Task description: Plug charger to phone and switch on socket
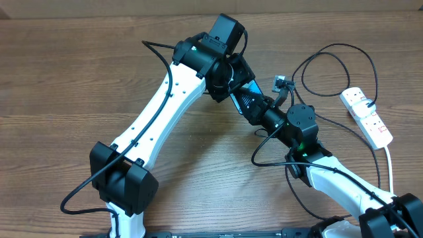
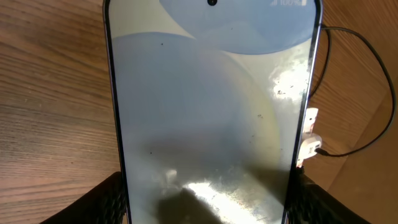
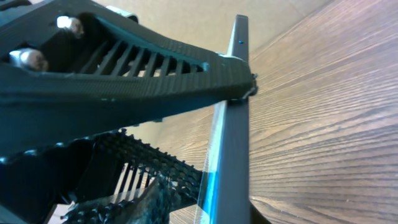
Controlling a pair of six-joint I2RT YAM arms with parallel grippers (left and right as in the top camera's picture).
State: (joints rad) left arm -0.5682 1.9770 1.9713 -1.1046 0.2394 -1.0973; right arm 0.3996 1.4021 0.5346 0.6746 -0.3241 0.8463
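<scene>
Looks like pre-plug-in to me: left gripper [image 1: 232,86] has its jaws clamped on the phone [image 2: 205,112] at centre frame, right gripper [image 1: 248,99] is at its edge (can't tell if those jaws are closed), so next is the right gripper taking the phone over from the left.

White arm links [image 1: 158,112], black joint housings [image 1: 125,182], thin black cables [image 1: 156,47], ribbed black claw fingers [image 3: 155,62], small green lights [image 1: 301,147]
</scene>
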